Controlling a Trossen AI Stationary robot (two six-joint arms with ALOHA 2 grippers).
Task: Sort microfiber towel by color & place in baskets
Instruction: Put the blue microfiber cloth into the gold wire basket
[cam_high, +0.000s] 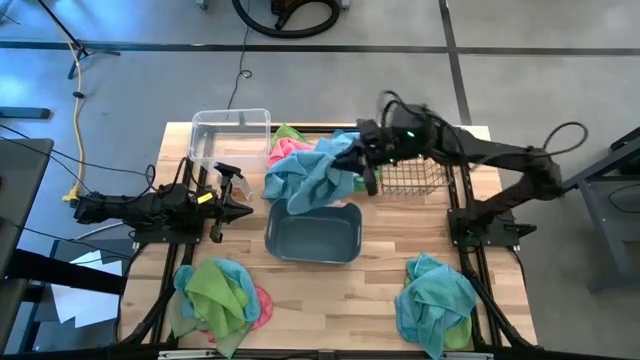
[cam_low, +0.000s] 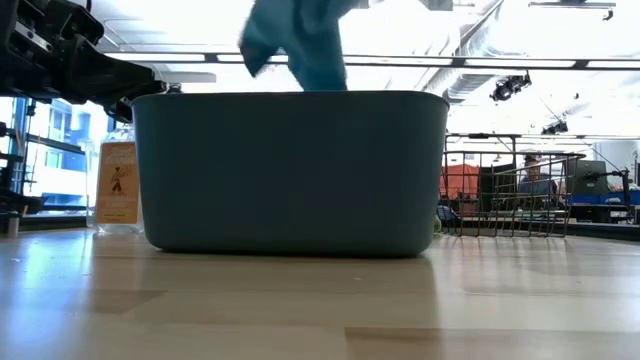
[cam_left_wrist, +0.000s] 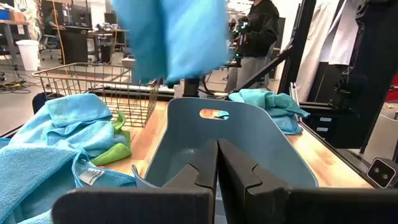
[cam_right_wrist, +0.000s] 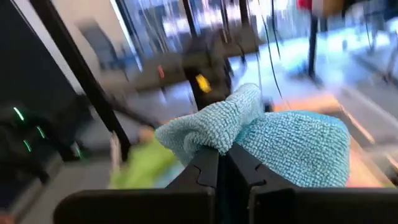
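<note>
- My right gripper (cam_right_wrist: 219, 163) is pinched tight on a light blue towel (cam_high: 312, 172); the terry cloth bunches up right at my fingertips in my right wrist view.
- Landmark: the grey-blue tub (cam_high: 313, 232), mid table. The held towel hangs above its rim on the far side, part over the tub, part spilling toward the clear bin (cam_high: 230, 142).
- In the low view the blue cloth dangles above the tub's top edge; I cannot tell if it touches the rim.
- The tub interior looks bare in my left wrist view.
- My left gripper (cam_left_wrist: 217, 163) is fully closed, holding nothing, parked just beside the tub on its left, pointing at it.
- Clear bin: beyond the tub, to its left, near the table's far edge.
- Wire-mesh basket (cam_high: 412, 178): beyond the tub, to its right, under my right arm.
- A pink-and-green towel heap (cam_high: 288, 143) sits behind the tub, between the clear bin and the wire basket, partly hidden by the held towel.
- Green, blue and pink towel pile (cam_high: 217, 294): nearer than the tub, to its left, at the table's front edge.
- Blue-teal towel pile (cam_high: 434, 292) with a bit of green: nearer than the tub, to its right, front edge.
- A person (cam_left_wrist: 254, 34) in dark clothes stands in the room past the table, seen in my left wrist view.
</note>
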